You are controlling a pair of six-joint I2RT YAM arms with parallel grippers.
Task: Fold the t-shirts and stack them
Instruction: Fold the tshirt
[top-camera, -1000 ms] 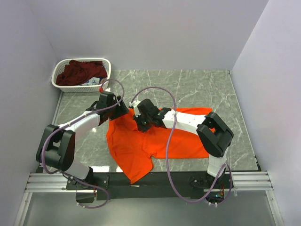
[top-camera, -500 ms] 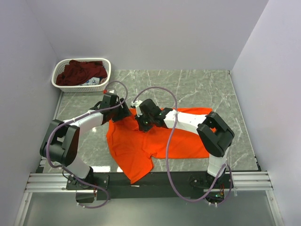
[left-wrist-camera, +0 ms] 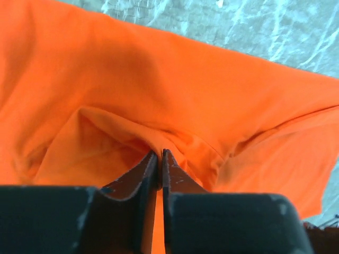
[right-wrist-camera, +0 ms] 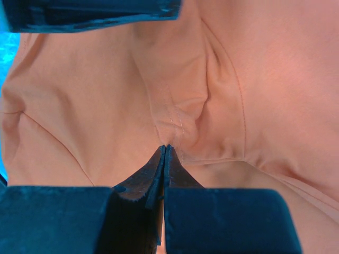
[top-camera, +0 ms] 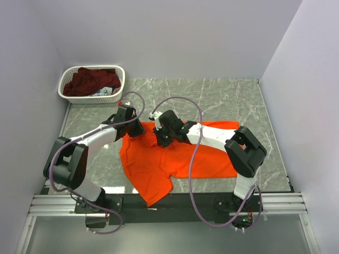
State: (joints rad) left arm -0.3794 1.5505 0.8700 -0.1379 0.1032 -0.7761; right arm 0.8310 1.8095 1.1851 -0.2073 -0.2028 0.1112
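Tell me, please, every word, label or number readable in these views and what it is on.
No text can be read in any view.
The orange t-shirt is plain; the left gripper and right gripper pinching it bear no marking.
A white item with blue marks in the basket, beside the maroon t-shirt, is too small to read.

One orange t-shirt (top-camera: pixel 159 161), one maroon t-shirt (top-camera: pixel 85 82), one white basket (top-camera: pixel 100 67), two arms (top-camera: pixel 98 136).
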